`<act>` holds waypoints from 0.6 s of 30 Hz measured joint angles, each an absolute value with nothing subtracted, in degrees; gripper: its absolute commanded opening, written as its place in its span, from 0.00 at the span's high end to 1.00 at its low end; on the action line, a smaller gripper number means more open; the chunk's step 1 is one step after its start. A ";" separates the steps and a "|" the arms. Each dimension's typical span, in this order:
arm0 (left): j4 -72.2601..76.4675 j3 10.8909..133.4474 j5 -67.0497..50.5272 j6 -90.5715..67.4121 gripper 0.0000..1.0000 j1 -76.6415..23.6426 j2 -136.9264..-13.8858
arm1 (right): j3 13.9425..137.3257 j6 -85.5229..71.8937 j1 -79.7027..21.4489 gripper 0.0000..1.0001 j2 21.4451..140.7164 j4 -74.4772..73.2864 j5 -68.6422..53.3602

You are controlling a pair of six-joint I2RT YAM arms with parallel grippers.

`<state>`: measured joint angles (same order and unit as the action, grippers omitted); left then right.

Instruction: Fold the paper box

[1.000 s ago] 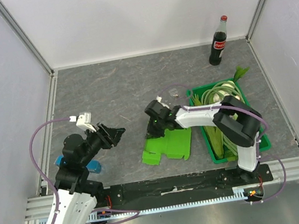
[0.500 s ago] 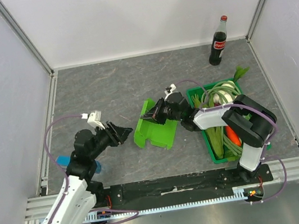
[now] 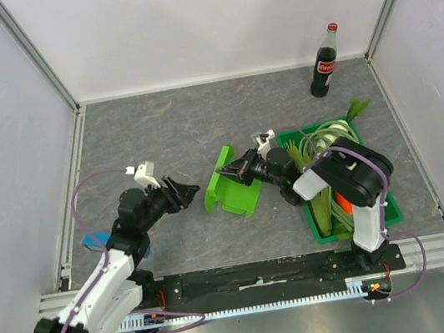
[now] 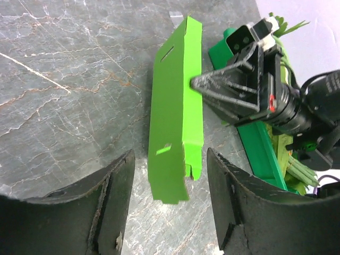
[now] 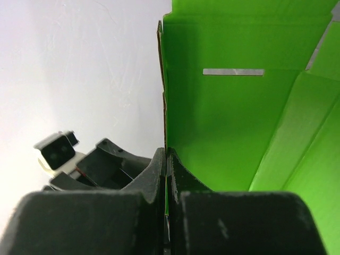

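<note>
The paper box (image 3: 231, 189) is a lime-green card piece standing tilted on its long edge on the grey table, mid-scene. My right gripper (image 3: 228, 171) is shut on the box's upper edge. In the right wrist view the jaws (image 5: 166, 155) pinch the thin card, and the slotted green panel (image 5: 234, 122) fills the right side. My left gripper (image 3: 191, 191) is open just left of the box, apart from it. In the left wrist view the box (image 4: 175, 122) stands ahead between the open fingers (image 4: 170, 159), with the right gripper (image 4: 228, 90) on its far edge.
A dark-green crate (image 3: 309, 216) of vegetables sits right of the box, close behind the right gripper. A cola bottle (image 3: 324, 61) stands at the back right. A small blue block (image 3: 92, 239) lies by the left arm. White walls enclose the table.
The right gripper raised the box from flat on the table to standing on its edge and drew it back. The left arm reached right toward the box, its jaws a little wider.
</note>
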<state>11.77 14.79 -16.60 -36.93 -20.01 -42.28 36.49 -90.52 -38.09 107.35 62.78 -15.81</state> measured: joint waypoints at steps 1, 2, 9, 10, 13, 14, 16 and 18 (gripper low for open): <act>12.03 15.53 -16.67 -36.93 0.38 -20.03 -44.27 | 35.90 -90.65 -38.09 1.00 108.86 65.21 -16.03; 12.43 16.69 -16.80 -36.91 0.40 -20.10 -46.76 | 35.53 -90.74 -38.06 1.00 110.02 66.63 -16.19; 15.84 22.20 -18.06 -36.88 0.45 -22.00 -59.42 | 30.72 -90.50 -37.85 1.00 113.51 76.07 -17.15; 16.25 22.55 -18.11 -36.86 0.45 -22.55 -60.31 | 29.71 -90.26 -37.69 1.00 113.43 76.90 -17.23; 17.02 23.90 -18.11 -36.86 0.45 -23.81 -62.65 | 27.09 -89.52 -36.88 1.00 113.08 78.98 -17.58; 17.26 24.64 -18.09 -36.84 0.45 -24.40 -63.77 | 26.41 -89.17 -36.75 1.00 112.75 79.48 -17.67; 17.28 25.61 -18.04 -36.80 0.46 -25.30 -64.99 | 25.34 -88.66 -36.58 1.00 112.38 80.31 -17.74; 17.28 25.96 -17.50 -36.58 0.46 -26.35 -65.28 | 24.71 -88.25 -36.34 1.00 112.33 81.17 -17.74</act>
<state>17.28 25.96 -17.50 -36.58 -26.35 -65.28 24.71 -88.25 -36.34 112.33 81.17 -17.74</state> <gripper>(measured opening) 0.545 0.007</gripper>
